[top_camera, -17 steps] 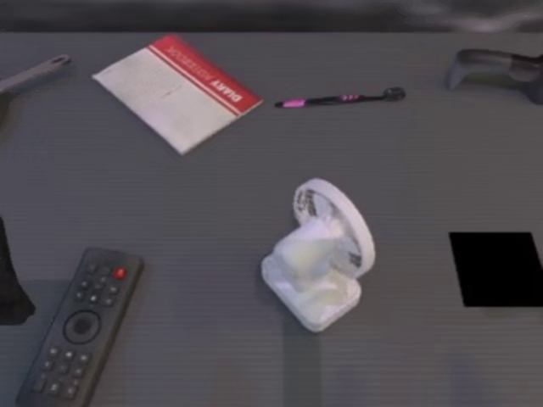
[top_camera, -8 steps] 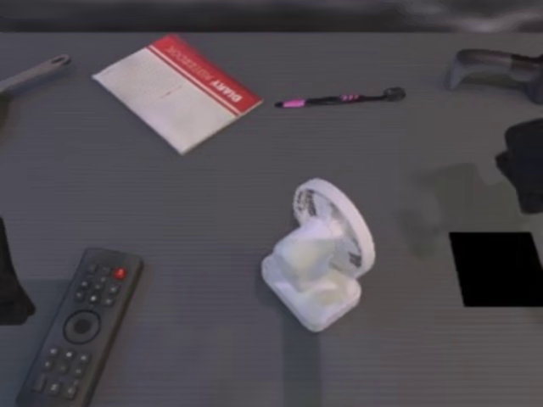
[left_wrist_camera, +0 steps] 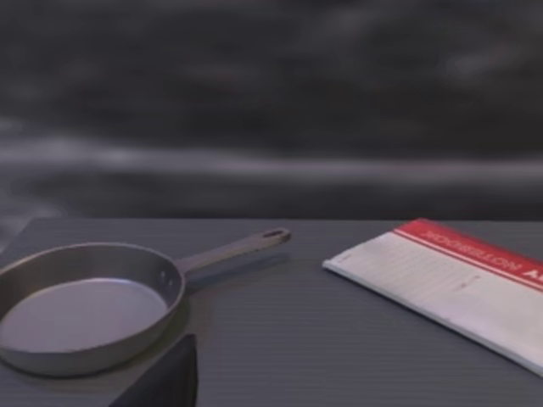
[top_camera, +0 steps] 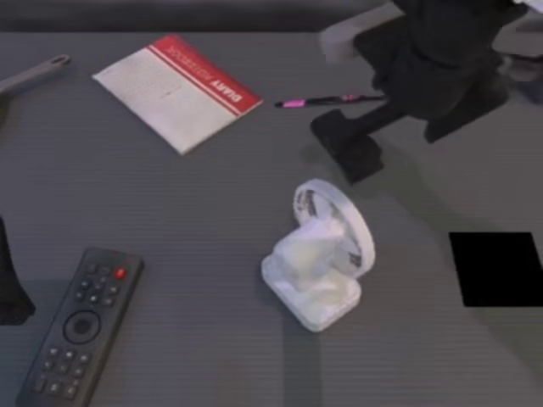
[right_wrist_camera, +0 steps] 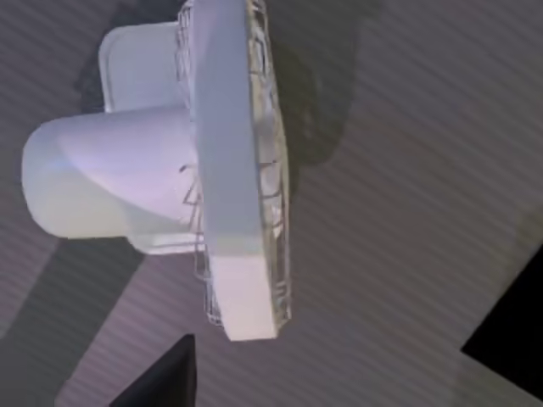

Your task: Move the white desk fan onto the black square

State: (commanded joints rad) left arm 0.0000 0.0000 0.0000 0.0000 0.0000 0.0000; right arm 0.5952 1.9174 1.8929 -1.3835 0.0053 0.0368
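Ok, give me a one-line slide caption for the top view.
Right hand above the small white plastic desk fan at table centre, flat black square patch waiting at the right edge.

The white desk fan (top_camera: pixel 318 259) looks like smooth plastic, the black square (top_camera: pixel 499 268) flat matte, the frying pan (left_wrist_camera: pixel 85 305) dull metal.
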